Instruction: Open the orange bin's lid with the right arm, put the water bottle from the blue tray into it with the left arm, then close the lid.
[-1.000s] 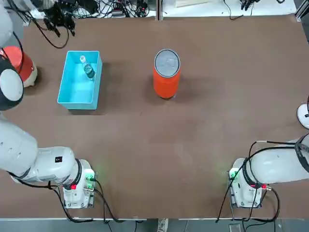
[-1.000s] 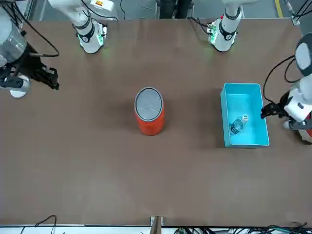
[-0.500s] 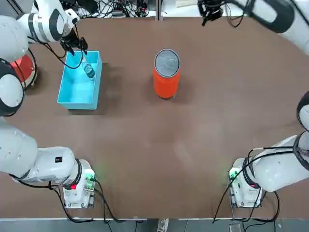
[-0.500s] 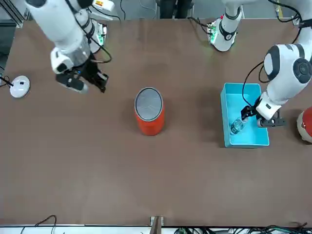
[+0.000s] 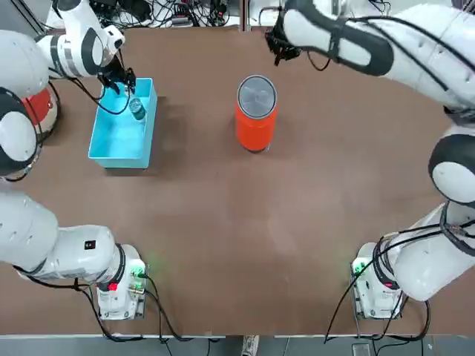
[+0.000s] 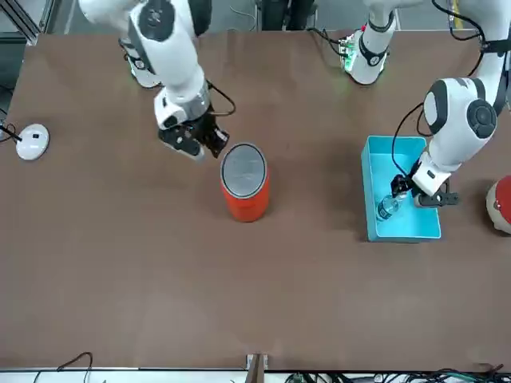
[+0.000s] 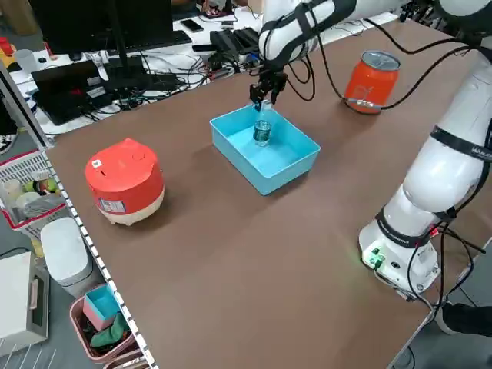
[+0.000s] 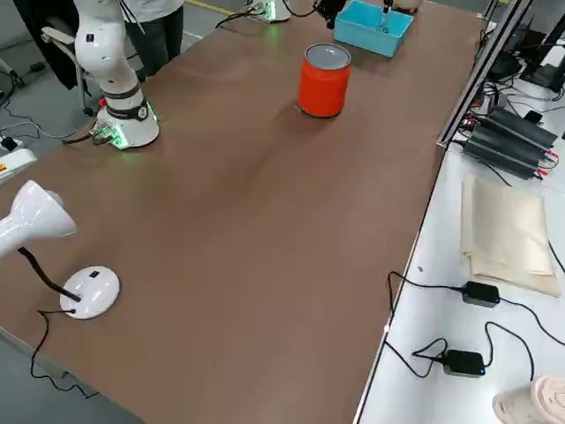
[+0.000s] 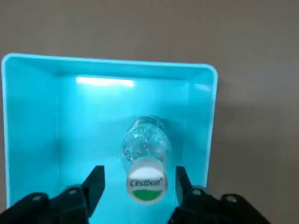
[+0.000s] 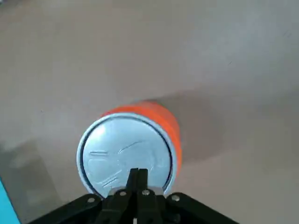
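Observation:
The orange bin [image 5: 255, 127] stands mid-table with its grey lid [image 5: 257, 96] flat on top. My right gripper [image 5: 277, 47] hovers just beyond the bin's far side; the right wrist view shows its fingers [image 10: 138, 174] pressed together, shut, over the edge of the lid [image 10: 122, 149]. The water bottle [image 5: 137, 110] stands upright at the far end of the blue tray [image 5: 111, 141]. My left gripper [image 5: 122, 80] is right above it, open; in the left wrist view its two fingers [image 9: 96, 179] sit either side of the bottle [image 9: 145, 140] cap without touching.
A red-and-white rounded object [image 5: 33, 100] sits left of the tray. A white desk lamp [image 8: 84, 291] stands at the table's right edge. Cables [image 5: 178, 11] run along the far edge.
The right arm has swung in from the far right side to just beyond the bin. The left gripper has moved from beside the tray to over the bottle.

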`<state>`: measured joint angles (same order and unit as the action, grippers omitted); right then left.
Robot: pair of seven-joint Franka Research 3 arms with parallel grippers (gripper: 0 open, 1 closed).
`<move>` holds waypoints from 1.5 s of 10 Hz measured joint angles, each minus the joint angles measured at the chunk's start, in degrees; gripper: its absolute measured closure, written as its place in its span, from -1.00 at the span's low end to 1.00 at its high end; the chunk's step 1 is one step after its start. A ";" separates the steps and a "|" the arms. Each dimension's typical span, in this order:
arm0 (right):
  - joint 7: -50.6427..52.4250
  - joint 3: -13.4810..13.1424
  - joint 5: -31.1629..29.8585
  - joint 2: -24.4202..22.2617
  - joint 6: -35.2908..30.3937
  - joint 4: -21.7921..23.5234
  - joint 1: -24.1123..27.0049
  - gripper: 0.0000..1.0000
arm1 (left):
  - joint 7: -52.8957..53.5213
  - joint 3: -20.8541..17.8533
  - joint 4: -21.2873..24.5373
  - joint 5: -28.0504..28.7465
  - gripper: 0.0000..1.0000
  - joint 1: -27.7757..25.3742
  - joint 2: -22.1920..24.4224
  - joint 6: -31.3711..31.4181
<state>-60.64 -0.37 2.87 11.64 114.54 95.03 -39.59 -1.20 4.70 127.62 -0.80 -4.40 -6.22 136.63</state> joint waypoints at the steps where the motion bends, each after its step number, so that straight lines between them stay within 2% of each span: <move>1: -1.53 0.00 -0.88 1.59 1.70 -0.09 -1.83 0.96 | 0.00 0.00 -0.01 0.00 -0.29 -0.02 -0.74 0.44; 2: -2.85 0.00 -1.46 2.94 3.32 -0.23 -3.05 0.96 | 0.00 0.00 -0.12 0.00 0.07 -0.06 -0.97 0.73; 3: -3.73 -0.03 -1.91 4.00 4.34 -0.35 -3.91 0.96 | 0.00 0.00 -0.39 0.00 0.27 -0.09 -0.93 0.76; 7: -7.62 -0.04 -4.62 7.98 9.10 -0.99 -5.91 0.96 | -0.02 -0.02 -2.56 0.00 0.27 -0.20 0.54 -1.57; 9: -8.71 -0.06 -5.57 10.32 10.57 -1.73 -6.62 0.96 | -1.92 -0.09 -6.82 0.00 0.27 -0.34 3.81 -9.73; 12: -8.80 -0.20 -6.34 12.34 11.82 -2.40 -6.68 0.96 | -6.79 -0.07 -17.44 0.00 0.27 -0.26 6.30 -25.73; 15: -11.02 -0.26 -9.18 13.92 14.33 -2.77 -6.81 0.96 | -11.87 2.59 -22.13 0.00 0.27 -0.09 6.24 -32.70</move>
<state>-71.67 -0.63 -6.31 25.56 128.87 92.26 -46.40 -13.07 7.29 105.49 -0.80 -4.49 0.02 103.93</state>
